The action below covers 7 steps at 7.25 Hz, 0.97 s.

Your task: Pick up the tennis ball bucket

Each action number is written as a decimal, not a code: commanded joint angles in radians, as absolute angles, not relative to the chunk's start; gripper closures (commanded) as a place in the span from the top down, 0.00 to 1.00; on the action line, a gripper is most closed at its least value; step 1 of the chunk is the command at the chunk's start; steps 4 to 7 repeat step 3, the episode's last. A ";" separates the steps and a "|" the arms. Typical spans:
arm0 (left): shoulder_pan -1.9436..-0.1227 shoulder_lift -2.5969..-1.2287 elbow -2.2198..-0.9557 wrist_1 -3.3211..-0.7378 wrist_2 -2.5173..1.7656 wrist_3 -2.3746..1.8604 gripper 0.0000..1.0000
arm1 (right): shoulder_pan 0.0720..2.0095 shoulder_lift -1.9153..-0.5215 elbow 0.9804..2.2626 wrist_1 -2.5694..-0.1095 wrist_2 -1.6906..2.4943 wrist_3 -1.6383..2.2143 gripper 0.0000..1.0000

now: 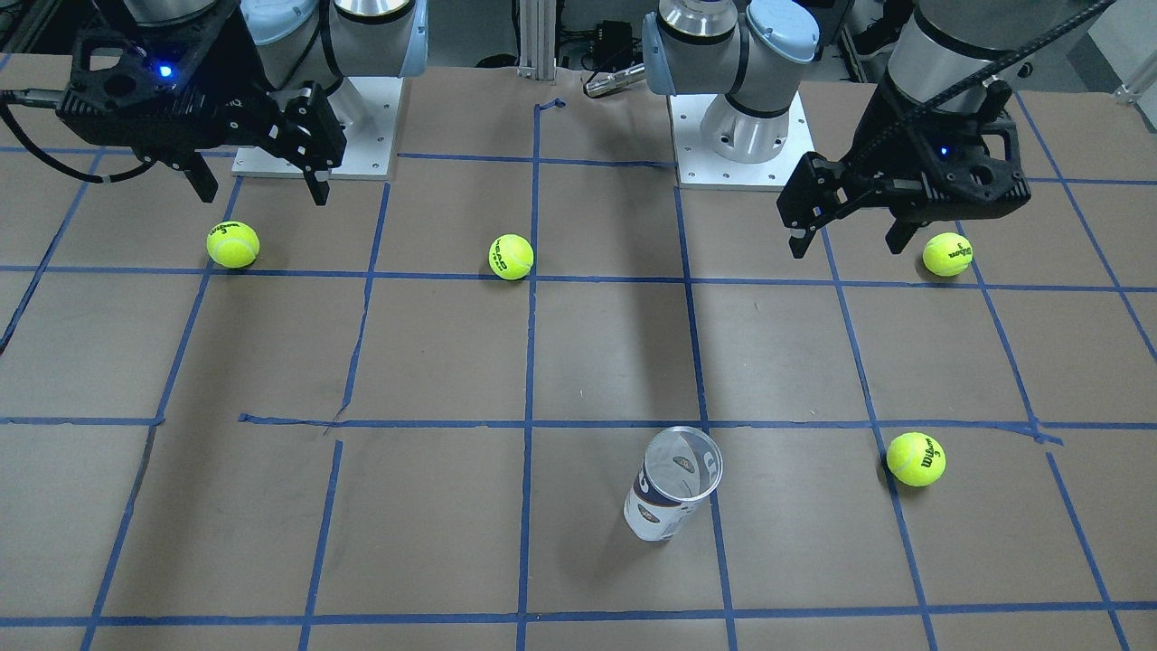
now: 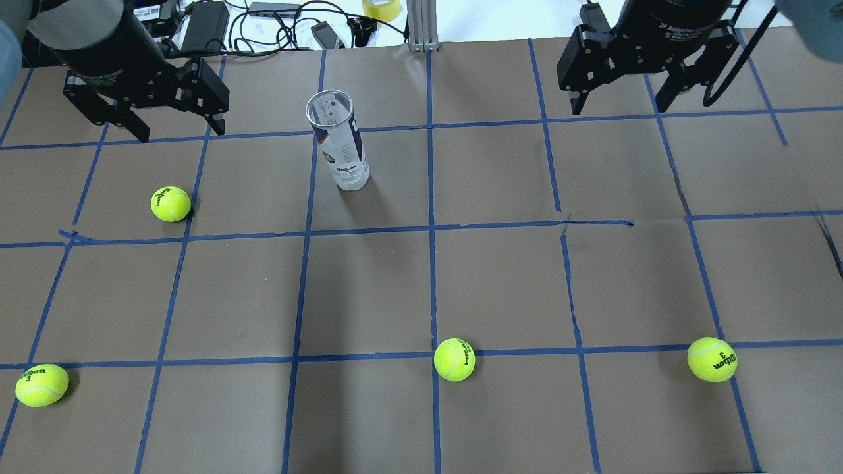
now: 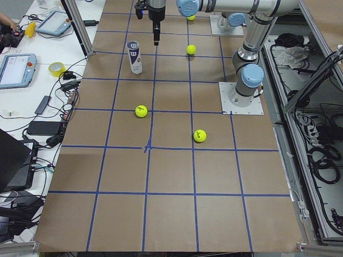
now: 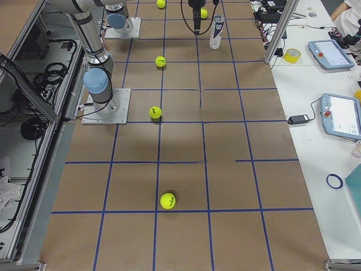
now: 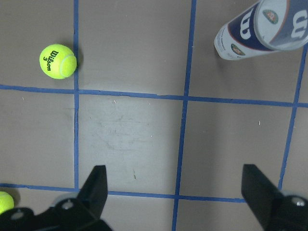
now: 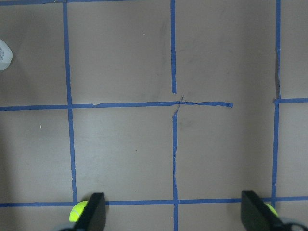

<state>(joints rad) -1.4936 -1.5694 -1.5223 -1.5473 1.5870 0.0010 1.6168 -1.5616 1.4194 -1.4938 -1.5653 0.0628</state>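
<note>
The tennis ball bucket (image 2: 339, 141) is a clear can with a white and navy label. It stands upright and open-topped on the brown table, and looks empty. It also shows in the front-facing view (image 1: 671, 486), at the top right of the left wrist view (image 5: 260, 29) and as a sliver at the left edge of the right wrist view (image 6: 3, 55). My left gripper (image 2: 179, 128) (image 1: 845, 246) (image 5: 178, 192) hangs open and empty above the table, apart from the can. My right gripper (image 2: 619, 105) (image 1: 264, 194) (image 6: 174, 214) hangs open and empty, farther from the can.
Several yellow-green tennis balls lie loose on the table: one near the left gripper (image 2: 170, 203), one at the near left (image 2: 41, 384), one in the middle (image 2: 454, 359), one at the right (image 2: 712, 359). Blue tape (image 2: 431, 263) marks a grid. Cables and devices (image 2: 276, 20) lie beyond the far edge.
</note>
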 commanded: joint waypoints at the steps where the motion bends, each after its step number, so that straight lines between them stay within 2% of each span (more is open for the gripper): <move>1: -1.494 -1.554 -1.534 -1.551 1.583 0.003 1.00 | 1.617 -1.562 1.420 -1.497 -1.569 0.063 1.00; 7: -1.493 -1.546 -1.540 -1.558 1.586 0.003 1.00 | 1.612 -1.562 1.420 -1.500 -1.582 0.051 1.00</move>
